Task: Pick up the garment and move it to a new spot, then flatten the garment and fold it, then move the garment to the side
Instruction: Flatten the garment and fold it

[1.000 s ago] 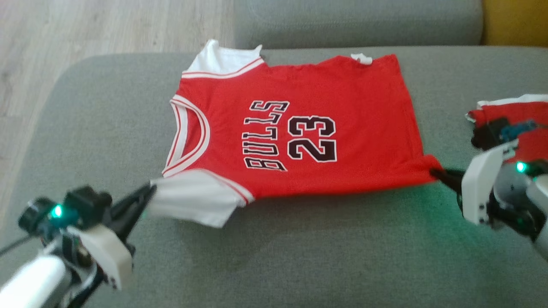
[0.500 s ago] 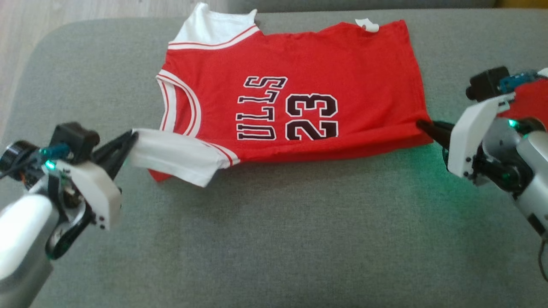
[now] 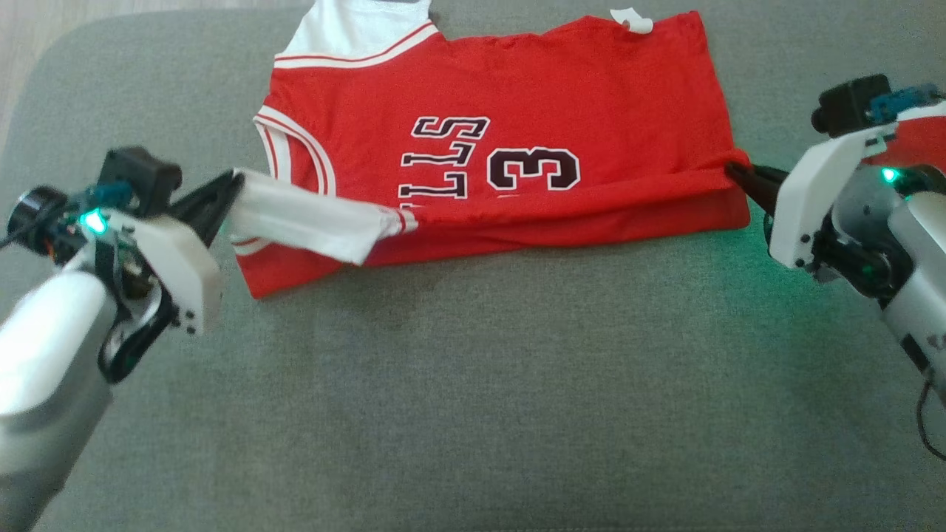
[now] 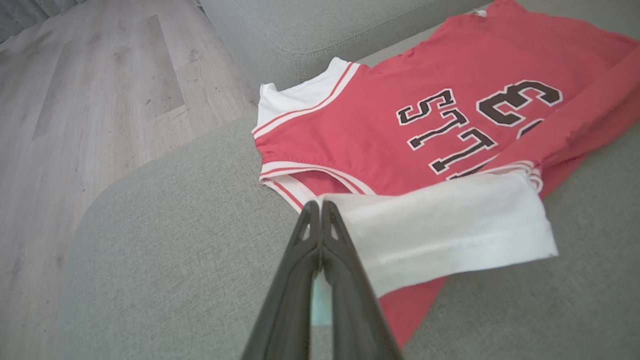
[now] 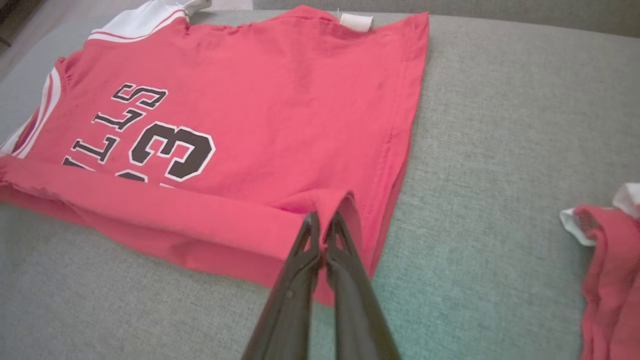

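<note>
Head view: left gripper (image 3: pixel 233 179) at mid-left of frame, both dark fingers pressed together, pinching the end of the white sleeve (image 3: pixel 303 222) of the red jersey (image 3: pixel 532 89). Sleeve is raised and stretched toward frame centre, over the jersey's lower left corner. Right gripper (image 3: pixel 733 170) at mid-right, fingers also pressed together, pinching the hem corner (image 3: pixel 717 166). Between the two grips the near edge is doubled over into a long red strip (image 3: pixel 569 207) covering part of the print; "LLS" and "3" readable. Jersey sits upper centre of frame on a grey sofa cushion (image 3: pixel 473 384), its far white sleeve cut off by the frame.

Left wrist view: fingertips closed flat on thin white knit, no gap between them. Sleeve end has a stitched band. Neckline trim is white with red stripes. Print is black block characters with white outline. Pale wood-plank floor (image 4: pixel 100 100) at upper left of that frame.

Right wrist view: tips closed on a bunched fold of red fabric at the hem, with stitching running along the hem. Small white label (image 5: pixel 356 22) on the jersey's far edge, top centre. Cushion is coarse woven grey fabric, flat, with a rounded corner. Second red garment (image 5: pixel 610 280) with white trim lies crumpled at lower right of frame, apart from the jersey.
</note>
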Available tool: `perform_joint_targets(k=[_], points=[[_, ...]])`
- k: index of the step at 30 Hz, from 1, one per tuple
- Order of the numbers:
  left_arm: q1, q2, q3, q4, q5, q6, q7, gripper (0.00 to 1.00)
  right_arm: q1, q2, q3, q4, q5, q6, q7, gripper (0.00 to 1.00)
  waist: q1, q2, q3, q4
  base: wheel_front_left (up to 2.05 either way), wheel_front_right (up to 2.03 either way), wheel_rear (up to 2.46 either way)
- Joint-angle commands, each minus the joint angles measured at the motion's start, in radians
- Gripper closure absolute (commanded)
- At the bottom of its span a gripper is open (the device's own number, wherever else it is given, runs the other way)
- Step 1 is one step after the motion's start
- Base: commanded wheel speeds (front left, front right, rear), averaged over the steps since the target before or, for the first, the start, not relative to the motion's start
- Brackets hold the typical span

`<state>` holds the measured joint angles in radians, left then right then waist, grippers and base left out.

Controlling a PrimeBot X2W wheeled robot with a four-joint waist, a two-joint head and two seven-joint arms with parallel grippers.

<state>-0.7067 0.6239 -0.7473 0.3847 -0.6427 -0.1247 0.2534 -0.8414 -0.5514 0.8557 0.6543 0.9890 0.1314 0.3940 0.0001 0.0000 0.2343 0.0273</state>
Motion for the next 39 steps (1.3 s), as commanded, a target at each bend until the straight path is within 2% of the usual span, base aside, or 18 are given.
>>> perform_joint_targets(k=[1, 14, 15, 16, 17, 18, 19, 26, 29, 31, 35, 39], points=[[-0.071, 0.036, 0.041, -0.013, -0.003, -0.003, -0.007, 1.00, -0.025, -0.004, -0.010, -0.016, -0.010, -0.001, -0.013, 1.00, -0.0001, 0.0000, 0.004, 0.000, 0.00, 0.00, 0.00], [-0.240, -0.066, -0.014, 0.193, -0.014, -0.006, -0.032, 1.00, -0.120, 0.055, 0.032, 0.080, -0.056, -0.001, -0.052, 1.00, -0.0001, 0.0000, 0.059, -0.012, 0.00, 0.00, 0.00], [-0.248, -0.075, -0.017, 0.212, -0.015, -0.006, -0.036, 0.64, -0.126, 0.059, 0.035, 0.090, -0.059, -0.001, -0.055, 1.00, -0.0001, 0.0000, 0.062, -0.013, 0.00, 0.00, 0.00], [-0.256, -0.085, -0.018, 0.230, -0.017, -0.006, -0.042, 0.44, -0.131, 0.063, 0.037, 0.101, -0.061, -0.001, -0.060, 1.00, -0.0001, 0.0000, 0.063, -0.014, 0.00, 0.00, 0.00], [-0.264, -0.095, -0.017, 0.247, -0.018, -0.006, -0.055, 0.00, -0.137, 0.068, 0.033, 0.119, -0.064, -0.001, -0.069, 1.00, -0.0001, 0.0000, 0.065, -0.014, 0.00, 0.00, 0.00], [-0.272, -0.105, -0.014, 0.265, -0.017, -0.002, -0.072, 0.00, -0.144, 0.072, 0.029, 0.136, -0.073, -0.001, -0.089, 0.59, -0.0001, 0.0000, 0.066, -0.015, 0.00, 0.00, 0.00], [-0.279, -0.115, -0.012, 0.282, -0.015, 0.002, -0.090, 0.00, -0.149, 0.080, 0.024, 0.151, -0.077, -0.001, -0.108, 0.00, -0.0001, 0.0000, 0.067, -0.014, 0.00, 0.00, 0.00], [-0.311, -0.174, 0.039, 0.375, 0.000, 0.076, -0.311, 0.00, -0.159, 0.121, 0.006, 0.234, -0.102, -0.001, -0.236, 0.00, -0.0001, 0.0000, 0.050, -0.009, 0.00, 0.00, 0.00], [-0.307, -0.191, 0.086, 0.391, -0.016, 0.111, -0.437, 0.00, -0.152, 0.136, -0.025, 0.239, -0.089, -0.001, -0.339, 0.00, -0.0001, 0.0000, 0.027, -0.008, 0.00, 0.00, 0.00], [-0.292, -0.201, 0.112, 0.386, -0.024, 0.127, -0.484, 0.00, -0.144, 0.146, -0.045, 0.235, -0.090, -0.001, -0.428, 0.00, -0.0001, 0.0000, 0.008, -0.007, 0.00, 0.00, 0.00], [-0.235, -0.200, 0.169, 0.314, -0.003, 0.181, -0.513, 0.00, -0.118, 0.171, -0.094, 0.237, -0.112, -0.001, -0.610, 0.00, -0.0001, 0.0000, -0.035, -0.009, 0.00, 0.00, 0.00], [-0.106, -0.206, 0.281, 0.106, 0.067, 0.262, -0.515, 0.00, -0.089, 0.216, -0.205, 0.220, -0.186, -0.001, -0.654, 0.00, -0.0001, 0.0000, -0.071, -0.014, 0.00, 0.00, 0.00]])
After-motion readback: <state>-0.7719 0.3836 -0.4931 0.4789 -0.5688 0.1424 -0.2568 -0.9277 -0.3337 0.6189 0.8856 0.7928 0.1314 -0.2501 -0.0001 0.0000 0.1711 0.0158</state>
